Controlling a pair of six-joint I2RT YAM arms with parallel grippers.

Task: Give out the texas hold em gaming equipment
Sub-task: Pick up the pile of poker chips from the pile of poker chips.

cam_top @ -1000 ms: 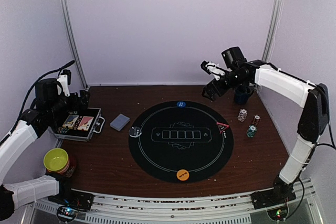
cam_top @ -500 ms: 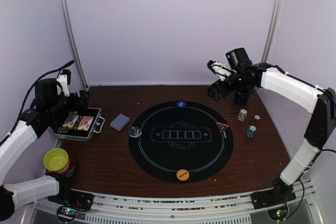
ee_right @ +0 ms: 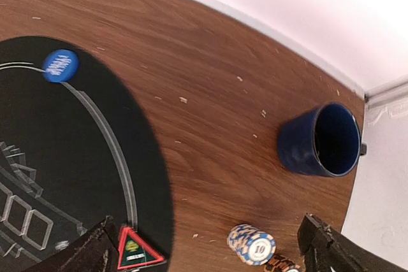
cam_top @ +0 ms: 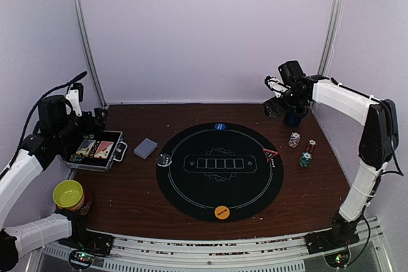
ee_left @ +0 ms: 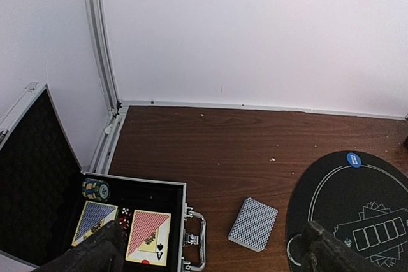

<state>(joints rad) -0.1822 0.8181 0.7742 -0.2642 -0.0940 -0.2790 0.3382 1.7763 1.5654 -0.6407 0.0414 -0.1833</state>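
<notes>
A grey-blue-backed card deck (cam_top: 145, 148) lies on the wood between an open case (cam_top: 97, 151) and the round black mat (cam_top: 220, 186); it also shows in the left wrist view (ee_left: 253, 223). Three chip stacks (cam_top: 294, 139) (cam_top: 310, 146) (cam_top: 305, 159) stand right of the mat. A blue button (cam_top: 219, 127), an orange button (cam_top: 222, 211) and a red triangle marker (cam_top: 270, 153) lie on the mat's rim. My left gripper (cam_top: 100, 119) (ee_left: 210, 256) hangs open and empty above the case. My right gripper (cam_top: 274, 97) (ee_right: 207, 250) is open and empty, high above the wood near the cup.
A dark blue cup (cam_top: 294, 116) (ee_right: 319, 139) stands at the back right. A yellow-green bowl (cam_top: 68, 193) sits front left. The case (ee_left: 186, 221) holds card packs and chips. A small round disc (cam_top: 164, 160) lies on the mat's left edge. Walls close off three sides.
My right gripper has swung right and back, from over the mat's far edge toward the blue cup. My left arm has hardly moved.
</notes>
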